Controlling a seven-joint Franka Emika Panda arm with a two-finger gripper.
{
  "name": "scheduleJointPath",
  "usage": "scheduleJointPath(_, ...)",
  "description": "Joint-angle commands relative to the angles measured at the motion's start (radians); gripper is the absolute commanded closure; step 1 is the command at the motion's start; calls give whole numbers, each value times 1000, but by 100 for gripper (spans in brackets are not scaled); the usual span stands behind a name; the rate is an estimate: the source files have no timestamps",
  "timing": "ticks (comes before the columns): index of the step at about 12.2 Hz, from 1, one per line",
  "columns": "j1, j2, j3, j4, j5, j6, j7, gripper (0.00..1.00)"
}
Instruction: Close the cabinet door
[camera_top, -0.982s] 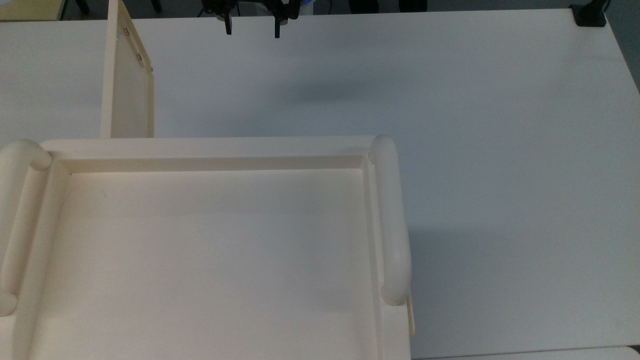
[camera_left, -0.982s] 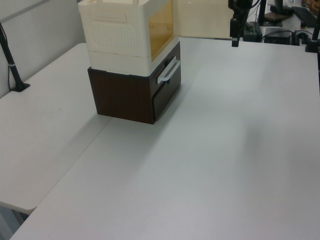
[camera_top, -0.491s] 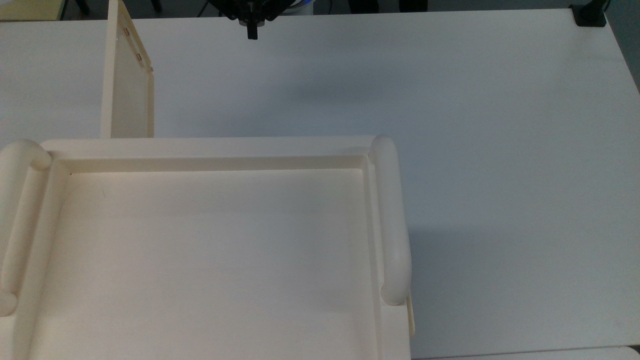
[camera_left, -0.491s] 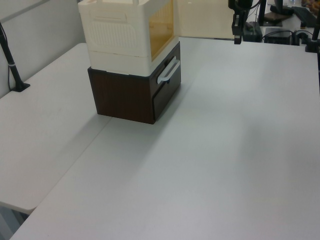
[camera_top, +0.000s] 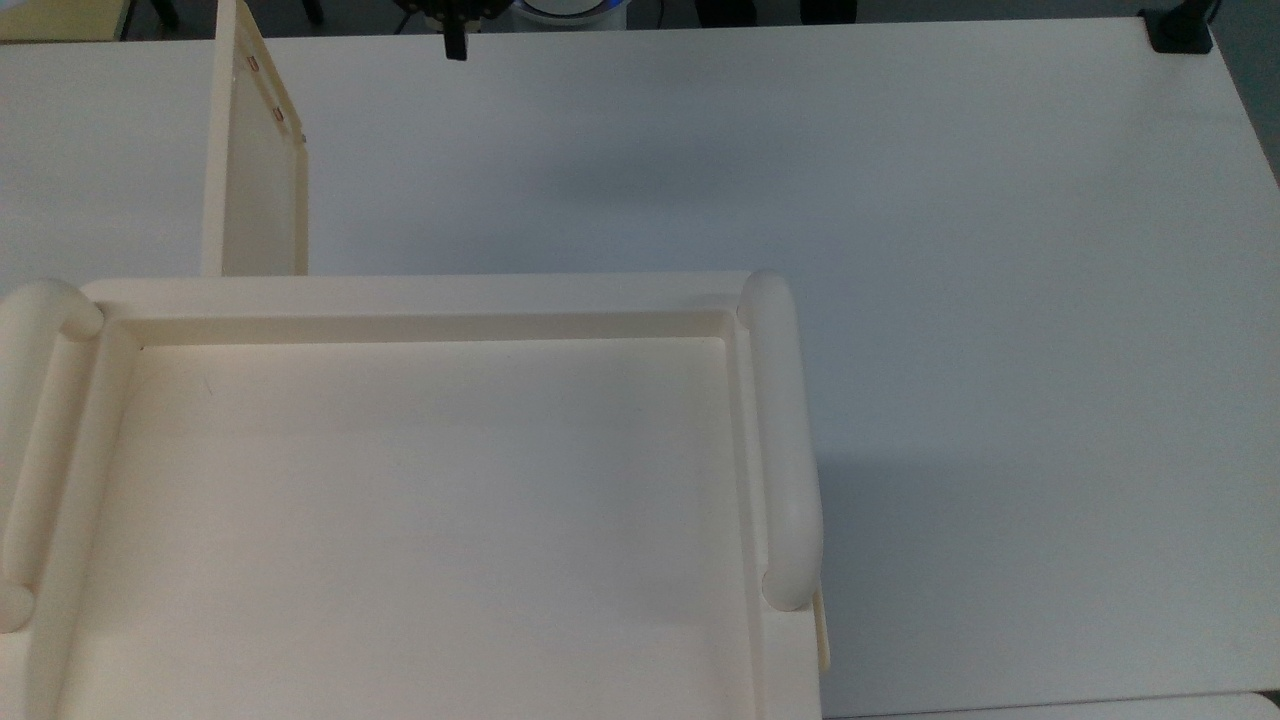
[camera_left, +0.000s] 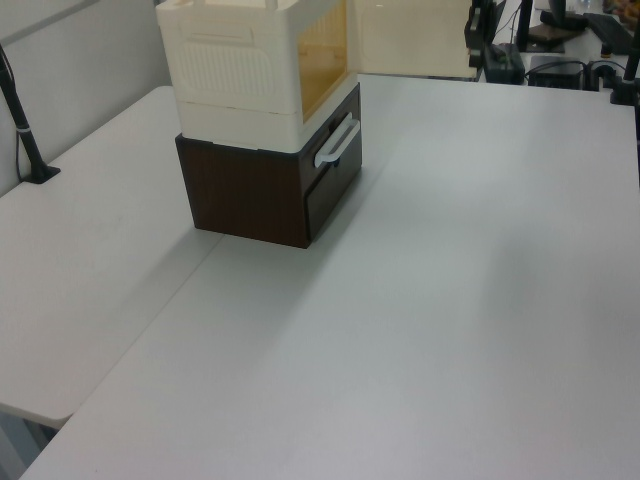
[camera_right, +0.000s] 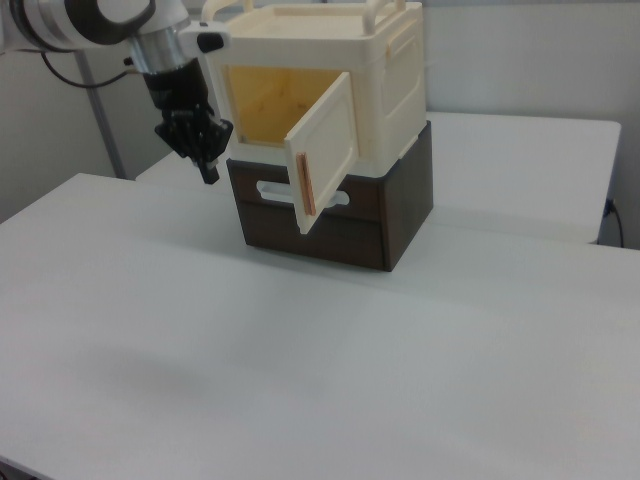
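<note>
- Right view's far left: arm cut off by the frame edge, just the white-and-black wrist and the claw in shot, hanging above the table just beside the open front of the cabinet.
- Claw fingers look pinched narrow with nothing between them; in the top view just one dark tip poking in at the upper edge, the rest cropped out.
- Next along in the right view: one cabinet door, swung out wide, free edge pointing toward the camera, reddish-brown strip down that edge. Claw near it but apart, not touching.
- Top view: same door seen nearly edge-on at the top view's left, sticking out from the cabinet front, a few small reddish marks on it, too small to count for sure.
- Behind the door: one opening, inside glowing amber. Can't make out any contents from here.
- Cabinet top: recessed tray with two fat rounded rails, one per side; the one at the top view's left partly cut off by the frame.
- Under the cabinet: one dark brown drawer unit with one pale handle, half hidden behind the door in the right view.
- Right of all that: plain white table; one black clamp at the far corner in the top view.
</note>
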Motion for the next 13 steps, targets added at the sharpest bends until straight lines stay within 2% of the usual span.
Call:
scheduleJointPath(1,-32,-12,-8,78,23,-5,-25,100)
scheduleJointPath(2,-44,-12,-11,93,28,-3,-25,100)
scheduleJointPath(4,-54,-13,-67,138,57,44,-26,100)
scheduleJointPath(8,-70,-12,-161,152,62,127,-26,100)
scheduleJointPath(13,-116,8,-212,144,117,184,-104,100)
